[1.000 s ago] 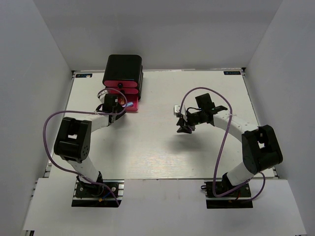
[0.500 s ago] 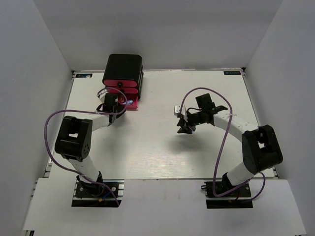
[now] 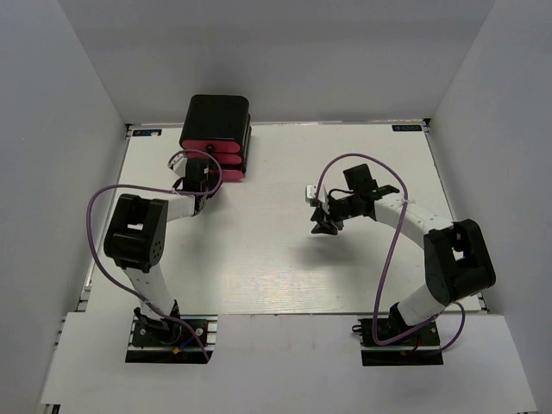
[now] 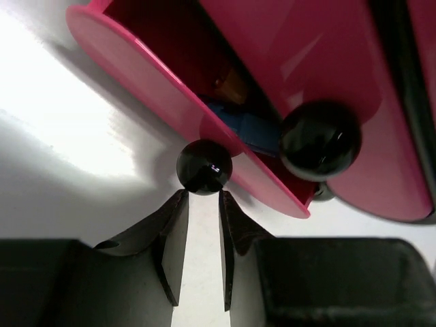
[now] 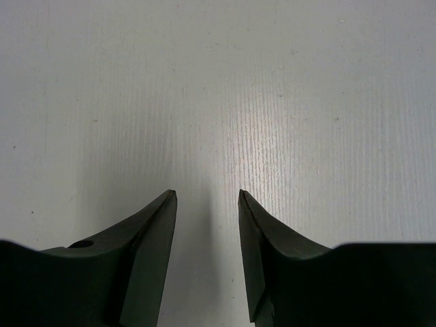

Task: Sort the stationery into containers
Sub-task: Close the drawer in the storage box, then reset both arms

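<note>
The black cabinet (image 3: 216, 116) holds the pink drawers (image 3: 214, 155) at the table's far left. In the left wrist view the lowest drawer (image 4: 136, 75) stands slightly out, with a blue piece (image 4: 252, 129) and an orange piece (image 4: 230, 85) of stationery inside. My left gripper (image 4: 202, 194) is narrowly open, its fingertips (image 4: 181, 199) against the near side of that drawer's black knob (image 4: 204, 167), nothing between them. My right gripper (image 3: 323, 228) hangs open over bare table (image 5: 206, 194). A white camera mount sits on it.
The middle drawer's knob (image 4: 320, 139) sits above the lowest one. White walls enclose the table (image 3: 285, 259) on three sides. Purple cables loop over both arms.
The lowest drawer has slid back toward the cabinet as my left gripper moved forward against its knob, its jaws narrowing a little. The right arm has not moved.
</note>
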### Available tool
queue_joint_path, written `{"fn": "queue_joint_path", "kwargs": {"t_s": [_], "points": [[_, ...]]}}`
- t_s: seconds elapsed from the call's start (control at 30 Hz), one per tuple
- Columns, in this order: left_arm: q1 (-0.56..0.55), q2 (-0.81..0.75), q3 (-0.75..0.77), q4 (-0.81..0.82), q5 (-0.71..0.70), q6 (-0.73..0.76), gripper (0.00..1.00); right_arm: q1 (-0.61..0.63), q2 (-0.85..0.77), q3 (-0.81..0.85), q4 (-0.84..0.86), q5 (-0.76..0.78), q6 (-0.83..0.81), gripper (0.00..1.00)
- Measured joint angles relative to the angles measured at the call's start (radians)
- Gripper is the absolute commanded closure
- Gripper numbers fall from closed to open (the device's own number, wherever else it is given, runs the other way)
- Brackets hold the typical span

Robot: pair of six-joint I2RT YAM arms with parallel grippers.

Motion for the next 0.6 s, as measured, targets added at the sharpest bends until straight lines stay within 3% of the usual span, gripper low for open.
{"fn": "queue_joint_path", "kwargs": {"t_s": [0.43,0.6], "points": [[0.001,0.074,0.075,0.026,0.001,-0.117,0.62,-0.007,0.000,0.000,-0.002,0.000,-0.006,0.52],[0.001,0.067,0.047,0.057,0.018,-0.130,0.51,-0.011,0.000,0.000,-0.002,0.000,-0.006,0.51]]}}
